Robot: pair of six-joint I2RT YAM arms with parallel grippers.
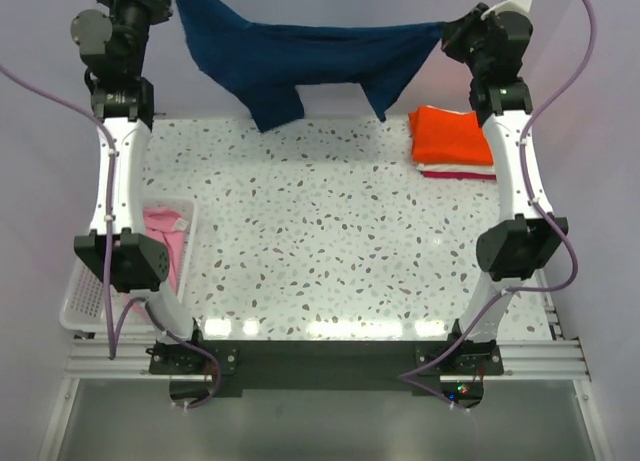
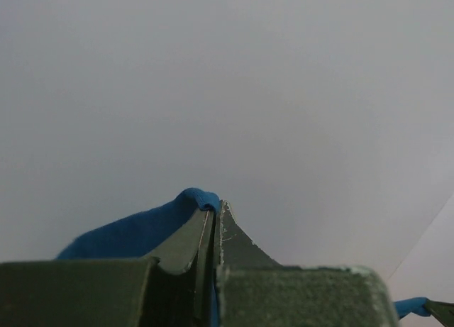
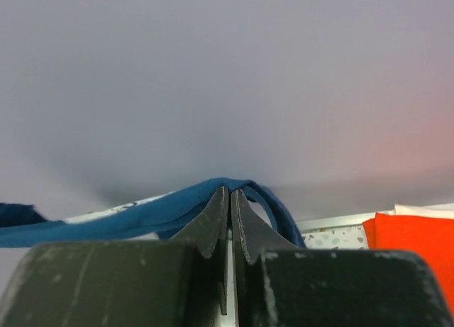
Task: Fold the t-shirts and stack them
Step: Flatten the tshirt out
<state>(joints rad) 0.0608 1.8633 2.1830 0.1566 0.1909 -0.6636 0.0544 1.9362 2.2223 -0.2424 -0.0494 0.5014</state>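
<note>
Left fingers (image 2: pixel 237 247): pinched shut on navy t-shirt (image 1: pixel 300 56), 11 o'clock.
Right fingers (image 3: pixel 250 231): pinched shut on it, 1 o'clock.
Next: lower evenly, stretched flat.

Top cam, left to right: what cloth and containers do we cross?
White basket with the pink t-shirt in it → navy t-shirt held up in the air → folded stack with the orange t-shirt on top.

White arms (image 1: pixel 120 176) carry black joints (image 1: pixel 520 249) and purple cables (image 1: pixel 109 321)
</note>
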